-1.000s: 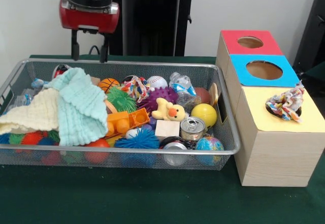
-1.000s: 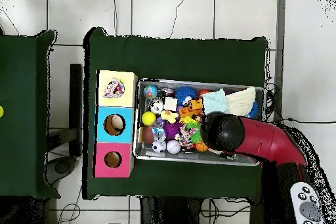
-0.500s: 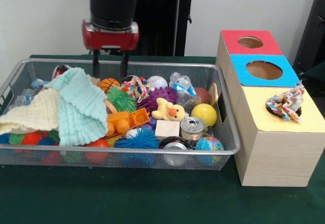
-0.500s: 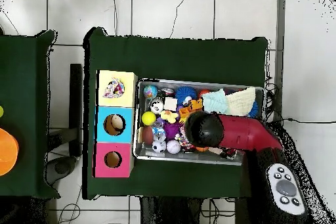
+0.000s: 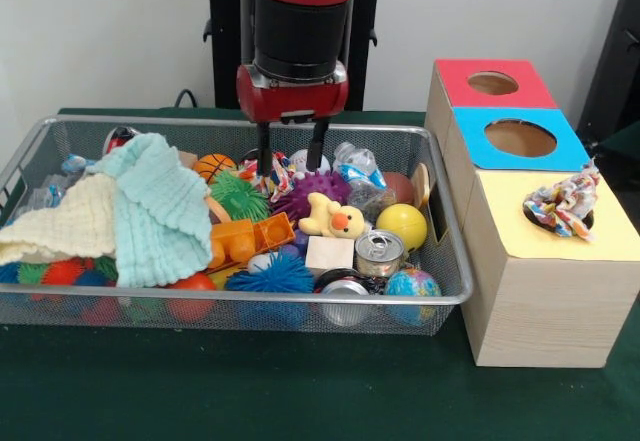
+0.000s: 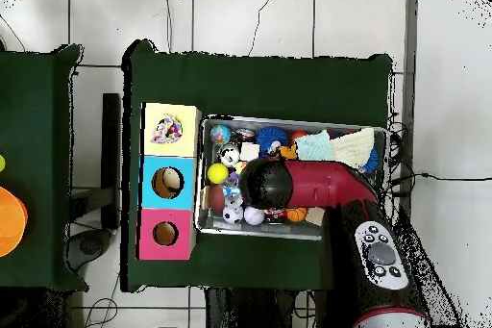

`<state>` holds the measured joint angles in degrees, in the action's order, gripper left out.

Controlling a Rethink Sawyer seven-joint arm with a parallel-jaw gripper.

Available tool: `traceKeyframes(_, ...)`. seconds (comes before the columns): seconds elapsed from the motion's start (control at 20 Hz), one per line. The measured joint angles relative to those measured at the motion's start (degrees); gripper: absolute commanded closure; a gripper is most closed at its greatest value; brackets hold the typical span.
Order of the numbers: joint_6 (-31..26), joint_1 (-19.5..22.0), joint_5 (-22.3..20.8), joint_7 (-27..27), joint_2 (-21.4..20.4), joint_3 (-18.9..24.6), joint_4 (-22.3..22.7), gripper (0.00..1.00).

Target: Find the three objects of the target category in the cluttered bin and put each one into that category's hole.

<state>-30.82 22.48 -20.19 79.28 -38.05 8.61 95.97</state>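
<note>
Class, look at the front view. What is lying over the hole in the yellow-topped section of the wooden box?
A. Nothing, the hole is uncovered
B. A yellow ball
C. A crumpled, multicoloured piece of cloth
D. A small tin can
C: a crumpled multicoloured cloth sits on the yellow top and covers most of its hole, while the red and blue sections' holes are uncovered.

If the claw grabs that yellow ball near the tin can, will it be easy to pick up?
The yellow ball looks smooth and round, so it may slip from the gripper or roll if nudged. It rests against the tin can inside the wire bin, so it probably cannot roll far.
</note>
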Motion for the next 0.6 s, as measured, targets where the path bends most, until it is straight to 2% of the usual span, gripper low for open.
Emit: traceKeyframes(0.6,0.0,0.71,-0.33,0.0,-0.01,0.47,0.25,0.0)
